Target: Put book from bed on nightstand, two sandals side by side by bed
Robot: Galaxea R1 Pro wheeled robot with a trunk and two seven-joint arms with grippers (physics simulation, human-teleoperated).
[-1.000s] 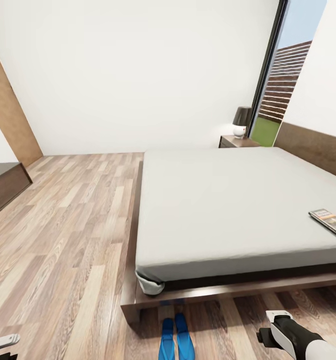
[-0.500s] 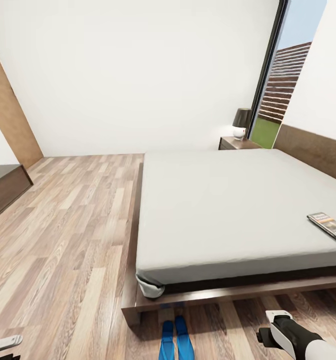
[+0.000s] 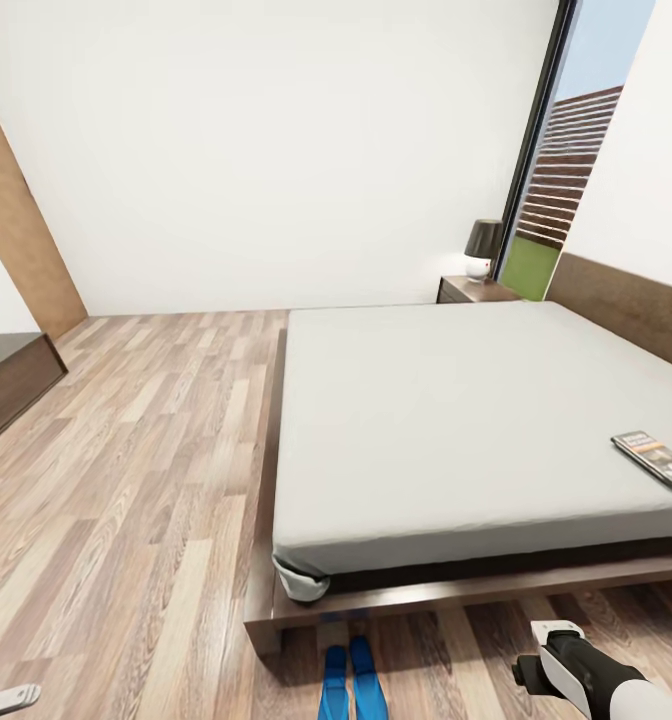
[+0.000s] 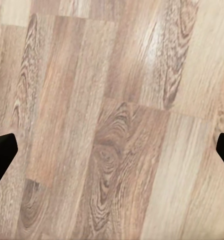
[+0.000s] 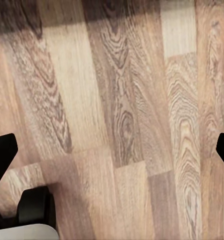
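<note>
The left gripper (image 4: pixel 112 155) hangs low over the brown wood-plank floor (image 3: pixel 126 480). In the left wrist view its two dark fingertips (image 4: pixel 2 152) sit far apart at the sides, with bare planks between them, so it is wide open and holds nothing. In the head view just a small white bit of it peeks in at the bottom left corner.

The two flat bright blue sandals (image 3: pixel 353 682) lie on the floor at the near left corner of the big low bed with the dark brown wood frame and plain grey mattress (image 3: pixel 456 420). They lie close together, side by side, toes toward the frame. That looks like the sandal job is done, but their back ends are cut off by the picture's bottom edge, so I cannot be sure they line up.

The low dark brown wooden nightstand (image 3: pixel 474 289) stands at the far corner of the bed by the headboard, with a small dark-shaded lamp (image 3: pixel 483 246) on top.

The thin dark book with orange lettering (image 3: pixel 656 457) lies flat on the mattress near its right edge, not yet moved. Its words are too small to read.

The right gripper (image 5: pixel 112 150) hangs over the floor near the bed's front edge. Its fingertips are spread wide and empty too.
</note>
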